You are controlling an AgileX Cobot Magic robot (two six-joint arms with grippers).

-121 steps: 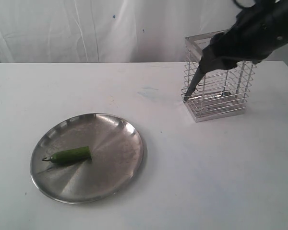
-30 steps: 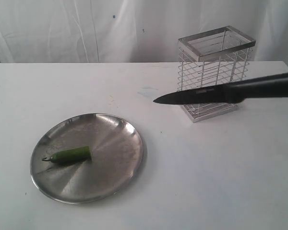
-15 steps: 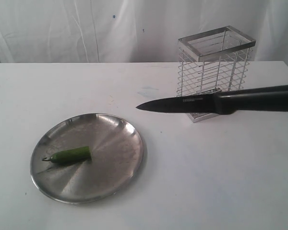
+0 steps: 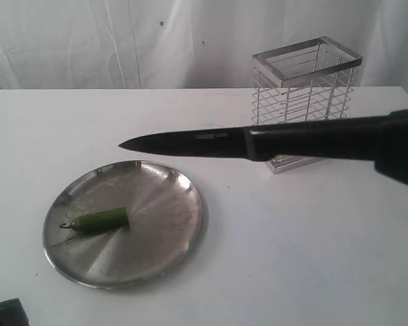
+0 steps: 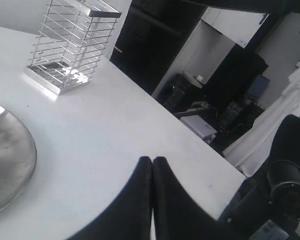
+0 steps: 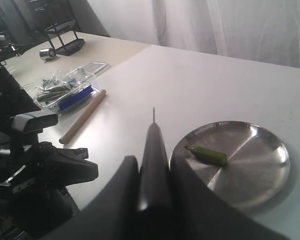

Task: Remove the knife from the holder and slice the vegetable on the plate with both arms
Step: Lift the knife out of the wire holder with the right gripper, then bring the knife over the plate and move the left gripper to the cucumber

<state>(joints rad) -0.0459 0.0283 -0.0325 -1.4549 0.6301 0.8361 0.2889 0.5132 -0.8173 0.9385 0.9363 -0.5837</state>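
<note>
Plate [image 4: 177,234] brushed reflective metal, holder [image 4: 306,102] shiny wire, knife [image 4: 258,141] matt black, vegetable [image 4: 102,219] was glossy green

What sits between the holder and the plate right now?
Bare tabletop only, per the left wrist view, between holder and plate; the knife hangs above.

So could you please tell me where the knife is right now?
In the exterior view the knife is held in the air by the right fingers, tip above the plate's far rim.
</note>
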